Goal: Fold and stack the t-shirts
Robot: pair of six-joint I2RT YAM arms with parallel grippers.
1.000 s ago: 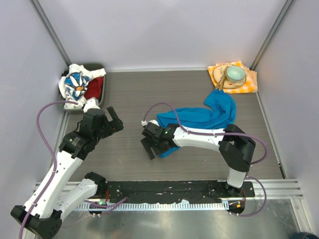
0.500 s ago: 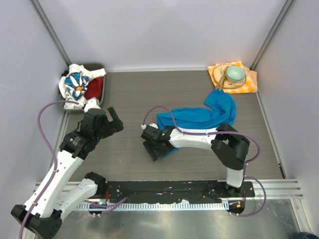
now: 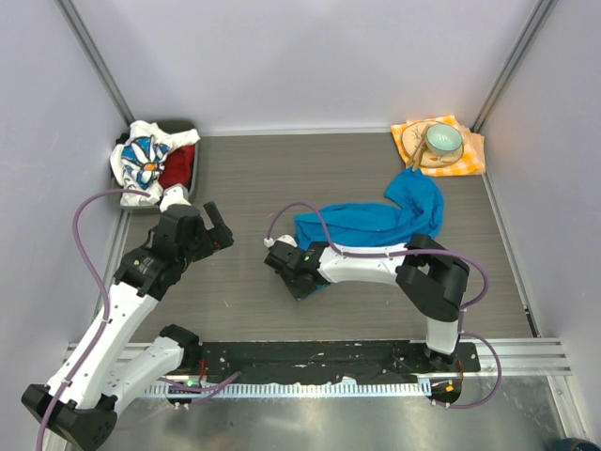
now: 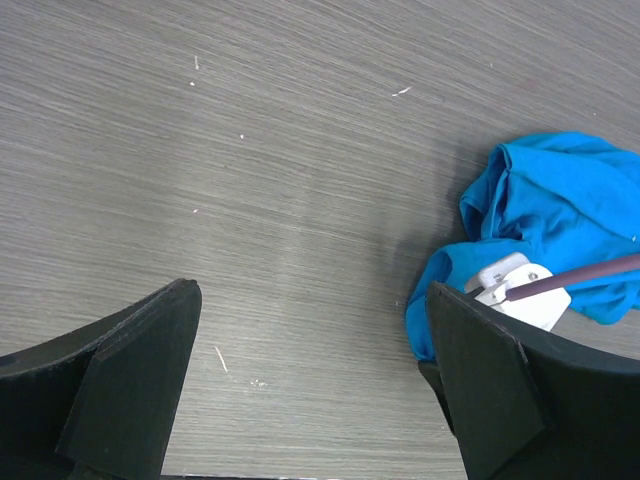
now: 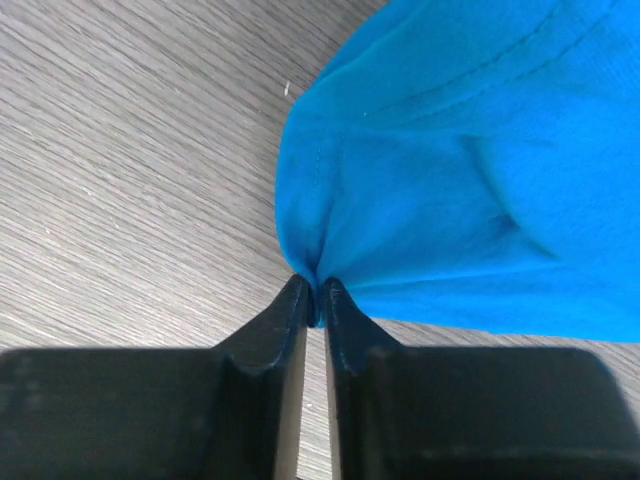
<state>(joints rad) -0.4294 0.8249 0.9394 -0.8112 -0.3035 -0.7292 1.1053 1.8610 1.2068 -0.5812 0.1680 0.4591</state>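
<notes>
A crumpled bright blue t-shirt (image 3: 390, 218) lies across the middle right of the table. My right gripper (image 3: 289, 278) is shut on its near left edge; in the right wrist view the blue t-shirt (image 5: 460, 170) bunches into a pinch between the two fingers (image 5: 315, 295). The white daisy-print t-shirt (image 3: 141, 157) and the red t-shirt (image 3: 178, 164) lie heaped in a dark bin (image 3: 195, 176) at the back left. My left gripper (image 3: 218, 229) stands open above bare table, left of the blue t-shirt (image 4: 560, 210), holding nothing.
An orange-and-white checked napkin (image 3: 470, 150) at the back right carries a plate with a pale green bowl (image 3: 443, 139). Grey walls close in the table on three sides. Purple cables loop off both arms.
My right gripper has closed from wide open onto the near left edge of the blue t-shirt and shifted slightly left. The left arm has not moved.
</notes>
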